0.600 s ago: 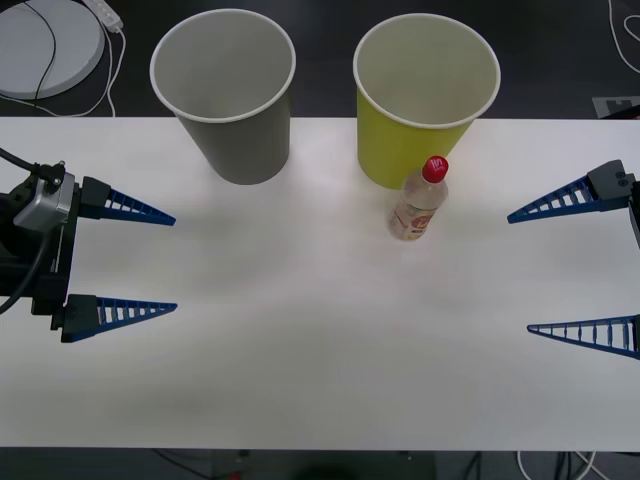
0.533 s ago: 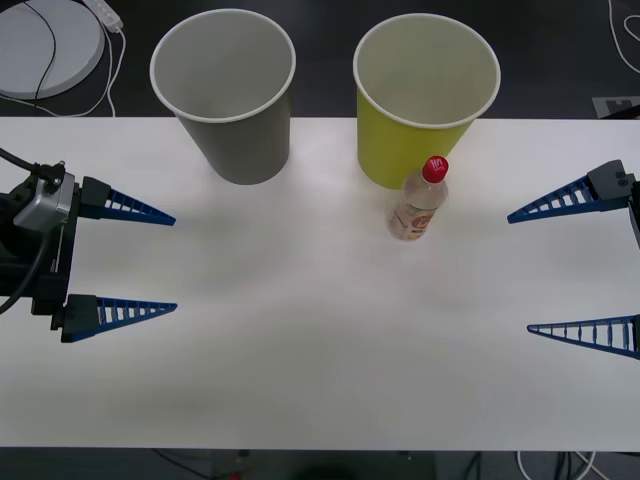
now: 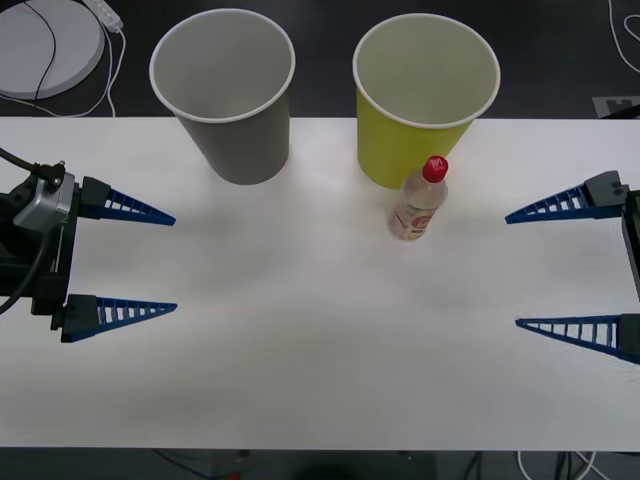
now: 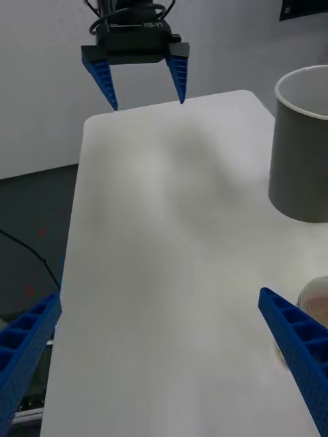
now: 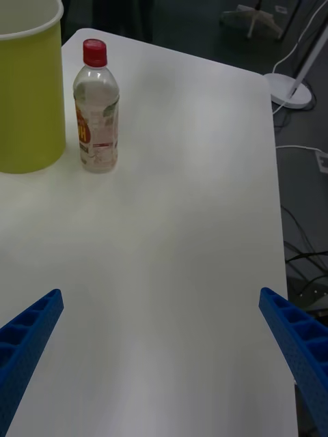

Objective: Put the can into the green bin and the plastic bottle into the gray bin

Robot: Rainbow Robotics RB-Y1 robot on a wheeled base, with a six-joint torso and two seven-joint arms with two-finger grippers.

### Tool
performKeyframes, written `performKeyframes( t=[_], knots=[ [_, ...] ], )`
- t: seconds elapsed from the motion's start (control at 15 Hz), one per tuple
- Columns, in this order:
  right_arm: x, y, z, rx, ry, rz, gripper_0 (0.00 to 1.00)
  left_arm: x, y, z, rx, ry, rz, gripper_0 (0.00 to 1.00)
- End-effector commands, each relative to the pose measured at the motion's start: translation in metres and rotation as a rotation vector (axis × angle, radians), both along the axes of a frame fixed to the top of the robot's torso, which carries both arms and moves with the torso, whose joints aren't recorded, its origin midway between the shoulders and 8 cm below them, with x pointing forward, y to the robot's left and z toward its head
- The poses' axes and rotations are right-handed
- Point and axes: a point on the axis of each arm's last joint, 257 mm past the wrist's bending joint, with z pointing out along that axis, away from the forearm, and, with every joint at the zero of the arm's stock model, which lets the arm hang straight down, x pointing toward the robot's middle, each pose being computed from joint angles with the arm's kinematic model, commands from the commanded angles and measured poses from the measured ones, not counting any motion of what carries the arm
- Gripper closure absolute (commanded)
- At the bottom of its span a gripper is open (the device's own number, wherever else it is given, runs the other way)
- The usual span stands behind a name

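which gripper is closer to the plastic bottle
The right gripper: it hangs open near the table's right edge, beside the plastic bottle. The left gripper, also open, sits farther off at the left edge.

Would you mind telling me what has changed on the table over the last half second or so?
The right gripper has edged inward over the table, open and holding nothing. The left gripper, the plastic bottle, the gray bin and the green bin have not moved.
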Motion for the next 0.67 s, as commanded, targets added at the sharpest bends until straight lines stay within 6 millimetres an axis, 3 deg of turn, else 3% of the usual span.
performKeyframes(
  t=[0.07, 0.67],
  knots=[
    [0.01, 0.0, 0.0, 0.021, -0.038, -0.038, 0.0, 0.0, 0.0, 0.0, 0.0, 0.0, 0.0, 0.0],
    [0.039, -0.026, -0.051, 0.035, -0.094, -0.245, 0.0, 0.0, 0.0, 0.0, 0.0, 0.0, 0.0, 0.0]
  ],
)
